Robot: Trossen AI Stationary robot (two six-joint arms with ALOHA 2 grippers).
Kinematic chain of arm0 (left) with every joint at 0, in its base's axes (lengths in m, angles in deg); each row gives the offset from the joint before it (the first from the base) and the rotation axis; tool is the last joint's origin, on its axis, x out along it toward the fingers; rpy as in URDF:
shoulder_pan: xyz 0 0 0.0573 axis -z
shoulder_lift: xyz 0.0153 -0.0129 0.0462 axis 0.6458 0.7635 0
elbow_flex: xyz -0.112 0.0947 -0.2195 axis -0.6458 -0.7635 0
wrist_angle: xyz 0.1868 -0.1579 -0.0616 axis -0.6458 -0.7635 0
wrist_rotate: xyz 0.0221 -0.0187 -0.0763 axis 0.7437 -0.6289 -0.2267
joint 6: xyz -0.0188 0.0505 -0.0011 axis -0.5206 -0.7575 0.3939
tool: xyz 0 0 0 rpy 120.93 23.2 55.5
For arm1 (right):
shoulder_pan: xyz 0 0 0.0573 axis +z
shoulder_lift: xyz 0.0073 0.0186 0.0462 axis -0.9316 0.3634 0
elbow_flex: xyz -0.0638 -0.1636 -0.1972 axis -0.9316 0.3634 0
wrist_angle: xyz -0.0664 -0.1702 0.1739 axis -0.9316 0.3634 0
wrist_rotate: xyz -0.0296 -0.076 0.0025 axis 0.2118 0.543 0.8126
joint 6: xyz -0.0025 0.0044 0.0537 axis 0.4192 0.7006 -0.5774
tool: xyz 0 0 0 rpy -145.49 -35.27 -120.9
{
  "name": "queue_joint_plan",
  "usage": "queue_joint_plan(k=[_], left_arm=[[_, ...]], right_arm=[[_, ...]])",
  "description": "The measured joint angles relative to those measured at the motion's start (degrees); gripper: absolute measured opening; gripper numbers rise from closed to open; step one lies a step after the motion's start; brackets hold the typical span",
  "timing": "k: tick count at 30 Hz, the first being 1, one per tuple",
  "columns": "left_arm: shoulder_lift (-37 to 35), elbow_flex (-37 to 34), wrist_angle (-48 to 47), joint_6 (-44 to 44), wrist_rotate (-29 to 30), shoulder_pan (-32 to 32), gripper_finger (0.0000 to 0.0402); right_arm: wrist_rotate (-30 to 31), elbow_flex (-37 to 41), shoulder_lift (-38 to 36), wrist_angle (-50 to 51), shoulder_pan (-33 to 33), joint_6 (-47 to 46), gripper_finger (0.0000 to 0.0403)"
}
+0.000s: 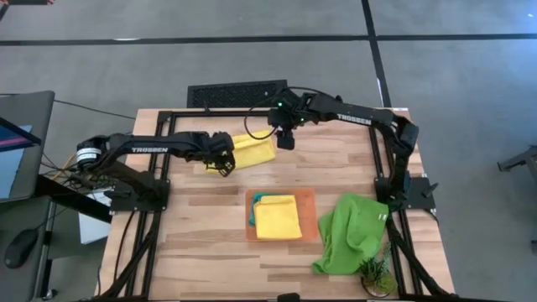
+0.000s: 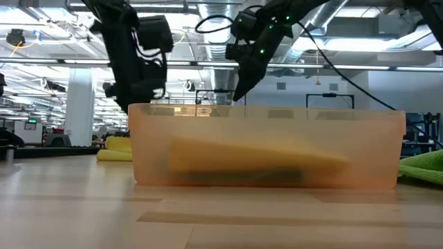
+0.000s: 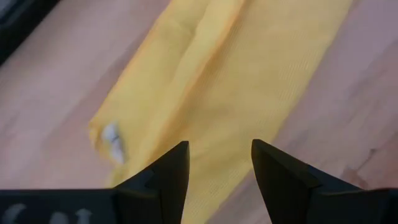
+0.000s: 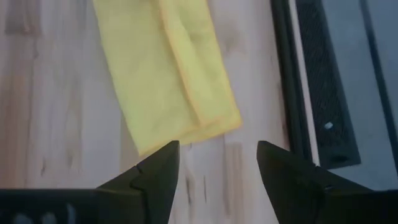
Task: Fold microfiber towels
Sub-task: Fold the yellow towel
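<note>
A folded yellow microfiber towel (image 1: 254,151) lies flat on the wooden table near its far edge, also seen in the wrist views (image 3: 236,74) (image 4: 161,68). My left gripper (image 1: 225,164) (image 3: 219,149) hovers open over the towel's left end. My right gripper (image 1: 286,141) (image 4: 217,149) hangs open just beyond its right end, above bare wood. An orange tray (image 1: 310,201) in the middle holds a folded yellow towel (image 1: 278,218) lying on a teal one (image 1: 258,200). A lime green towel (image 1: 352,231) lies crumpled at the right.
A small potted plant (image 1: 375,273) stands at the near right corner beside the green towel. The black frame rails (image 1: 382,159) run along the table's sides. In the low view the tray's wall (image 2: 266,145) hides most of the table behind it.
</note>
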Motion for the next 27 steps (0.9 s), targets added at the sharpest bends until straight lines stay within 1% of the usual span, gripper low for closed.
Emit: queue_joint_plan(k=[2, 5, 7, 12, 16, 20, 27], left_arm=[[2.1, -0.4, 5.0, -0.1, -0.4, -0.8, 0.0167], [5.4, -0.4, 7.2, -0.1, -3.0, -2.3, 0.0167], [7.8, -0.5, 7.2, -0.1, -3.9, -3.0, 0.0167], [12.6, -0.5, 7.6, 0.4, -3.4, -5.2, 0.0167], [12.9, -0.4, 10.0, 0.4, -2.0, -6.0, 0.0167], [11.3, -0.4, 11.7, -0.1, -1.0, -7.2, 0.0167], [11.2, -0.4, 11.9, -3.3, -0.3, -10.2, 0.0167]], right_arm=[[-0.5, 0.0, -0.7, -0.2, 0.0, 0.0, 0.0239], [-0.6, 0.0, -1.3, 0.3, 0.0, 0.0, 0.0239], [-0.6, 0.0, -1.4, 0.7, 0.0, 0.0, 0.0239], [-0.6, 0.0, -1.7, 0.9, 0.0, 0.0, 0.024], [-0.6, 0.0, -1.7, 1.4, 0.0, 0.0, 0.024], [-0.6, 0.0, -1.7, 1.8, 0.0, -0.3, 0.024], [-0.6, 0.0, -1.7, 1.8, 0.0, -0.3, 0.024]])
